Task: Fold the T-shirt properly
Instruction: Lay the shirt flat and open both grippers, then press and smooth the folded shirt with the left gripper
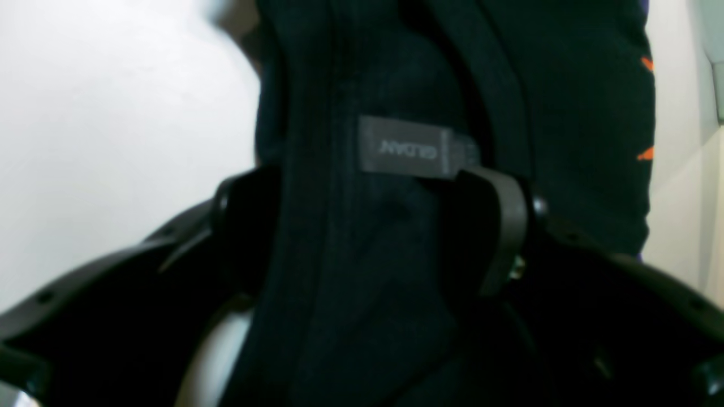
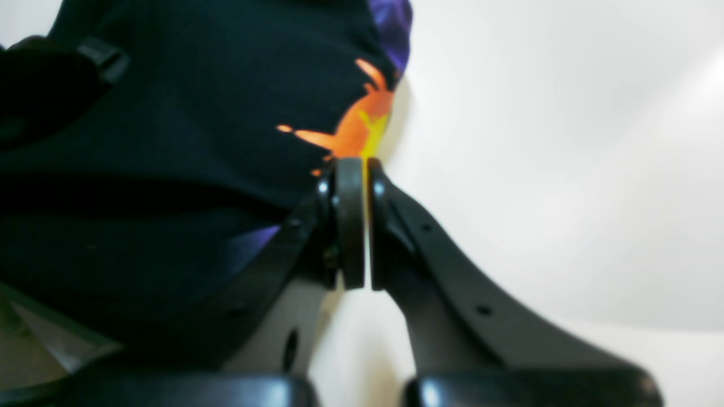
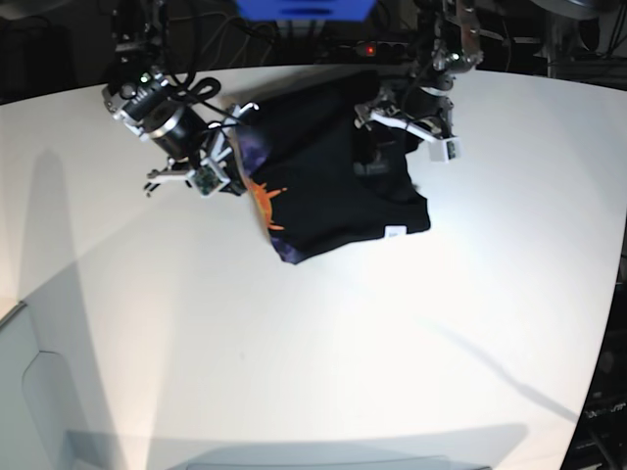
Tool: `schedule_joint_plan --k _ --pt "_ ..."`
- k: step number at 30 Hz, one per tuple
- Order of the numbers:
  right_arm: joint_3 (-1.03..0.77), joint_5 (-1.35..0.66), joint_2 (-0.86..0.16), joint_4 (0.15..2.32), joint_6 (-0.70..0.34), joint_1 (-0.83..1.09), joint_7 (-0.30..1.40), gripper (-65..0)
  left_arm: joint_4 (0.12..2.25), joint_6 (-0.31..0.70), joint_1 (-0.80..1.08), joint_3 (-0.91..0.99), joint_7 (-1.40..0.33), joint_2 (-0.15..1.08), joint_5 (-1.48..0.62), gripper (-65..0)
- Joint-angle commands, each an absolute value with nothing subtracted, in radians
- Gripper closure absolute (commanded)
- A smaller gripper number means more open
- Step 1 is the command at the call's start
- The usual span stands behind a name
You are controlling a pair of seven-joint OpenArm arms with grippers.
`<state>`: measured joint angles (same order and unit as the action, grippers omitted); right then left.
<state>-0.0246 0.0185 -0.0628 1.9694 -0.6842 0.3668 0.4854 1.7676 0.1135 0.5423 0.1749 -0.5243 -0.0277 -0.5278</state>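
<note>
The white table fills most of my base view, and the T-shirt lies bunched on its far half, between my two arms, a black heap folded over itself with the lower edge rumpled toward the middle of the table. Along the edge of the heap nearest my right arm the orange and purple print shows, and in my right wrist view the same print sits just above my fingertips. My right gripper is at that printed edge of the shirt with its jaws pressed together; only a thin bright slit shows between the pads, and I cannot tell whether any cloth is pinched in it. My left gripper is at the other side of the heap, over the collar region, with its jaws standing wide apart and black cloth running between them; the fabric passes through the gap and is not clamped by the pads. Just past the fingertips in that view lies the grey neck label, its lettering reading backwards. A small white tag shows on the shirt's near corner in the base view
</note>
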Motion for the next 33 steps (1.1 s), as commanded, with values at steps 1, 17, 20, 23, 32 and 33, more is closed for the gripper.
schedule_joint_plan --k 1,17,20,23,32,33 --pt "-0.042 0.002 -0.062 1.988 -0.698 0.360 0.463 0.0 1.758 0.105 0.552 0.173 -0.561 -0.024 -0.522 -46.5" --pt "-0.389 0.002 -0.056 1.988 -0.698 0.309 0.463 0.0 1.474 0.105 0.222 -0.024 -0.568 0.151 -0.510 0.0" --pt "-0.464 0.002 -0.056 1.988 -0.698 0.297 0.463 0.0 1.395 0.105 0.082 -0.220 -0.568 0.240 -0.510 0.0" --pt "-0.539 0.002 -0.035 1.989 -0.698 0.291 0.463 0.0 1.302 0.107 -0.119 -0.506 -0.562 0.329 -0.510 0.0" --pt "-0.674 0.002 0.004 1.989 -0.698 0.277 0.463 0.0 1.121 0.291 -0.604 -1.133 -0.559 0.280 -0.509 0.0" --pt "-0.679 0.002 0.008 1.989 -0.698 0.277 0.463 0.0 1.093 0.349 -0.628 -1.150 -0.559 0.254 -0.509 0.0"
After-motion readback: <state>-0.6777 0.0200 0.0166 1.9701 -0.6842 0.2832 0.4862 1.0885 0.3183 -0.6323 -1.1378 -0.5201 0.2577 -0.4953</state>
